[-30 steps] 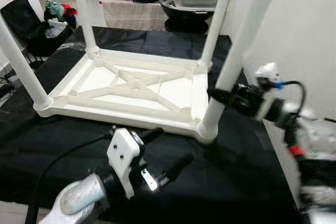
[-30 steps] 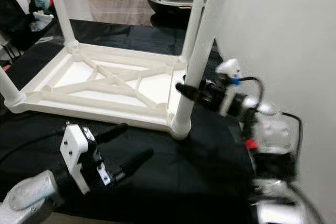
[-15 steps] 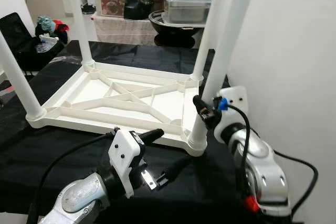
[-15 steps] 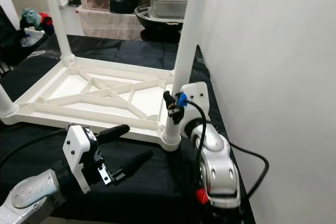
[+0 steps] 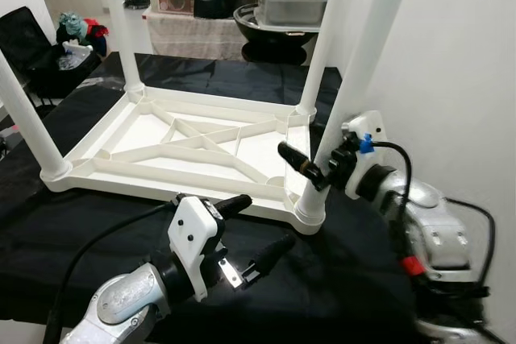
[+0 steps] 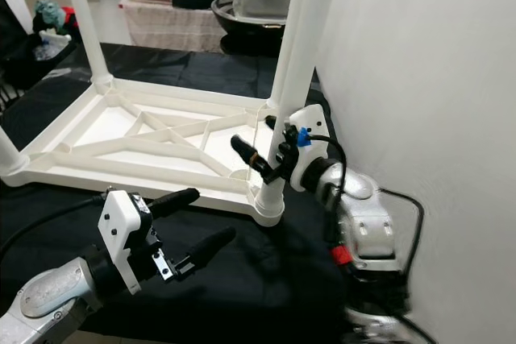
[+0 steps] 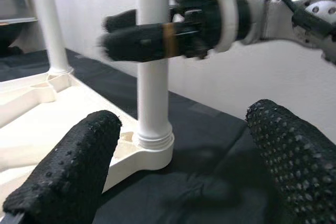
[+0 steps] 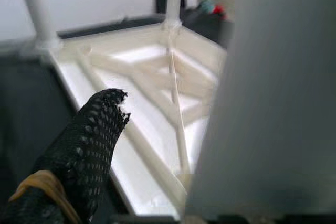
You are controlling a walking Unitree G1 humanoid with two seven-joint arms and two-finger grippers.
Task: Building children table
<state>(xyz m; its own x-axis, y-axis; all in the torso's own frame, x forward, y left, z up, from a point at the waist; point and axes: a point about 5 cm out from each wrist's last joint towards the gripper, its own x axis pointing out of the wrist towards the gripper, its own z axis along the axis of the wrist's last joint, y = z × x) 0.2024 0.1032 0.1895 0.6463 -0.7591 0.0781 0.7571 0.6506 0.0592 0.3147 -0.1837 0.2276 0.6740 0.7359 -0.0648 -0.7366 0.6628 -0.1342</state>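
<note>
A white plastic children's table (image 5: 161, 181) lies upside down on a black cloth, all its legs pointing up. My right gripper (image 6: 252, 133) is open around the near right leg (image 5: 359, 62), low on the leg. One finger (image 5: 297, 165) passes in front of the leg; the other is mostly hidden behind it. In the right wrist view there is a gap between that finger (image 8: 89, 145) and the leg (image 8: 262, 103). My left gripper (image 5: 270, 219) hovers open and holds nothing, just in front of the table's near edge. It faces that leg's socket (image 7: 153, 142).
A white wall (image 5: 459, 54) stands close on the right, right behind the held leg. Pots and containers (image 5: 290, 2) crowd the back. A black chair (image 5: 32, 38) with bags stands at far left. Black cloth (image 5: 355, 279) covers the worktop in front.
The camera has shifted. My right gripper's fingers now reach further left past the near right leg, straddling it. The left gripper has barely moved.
</note>
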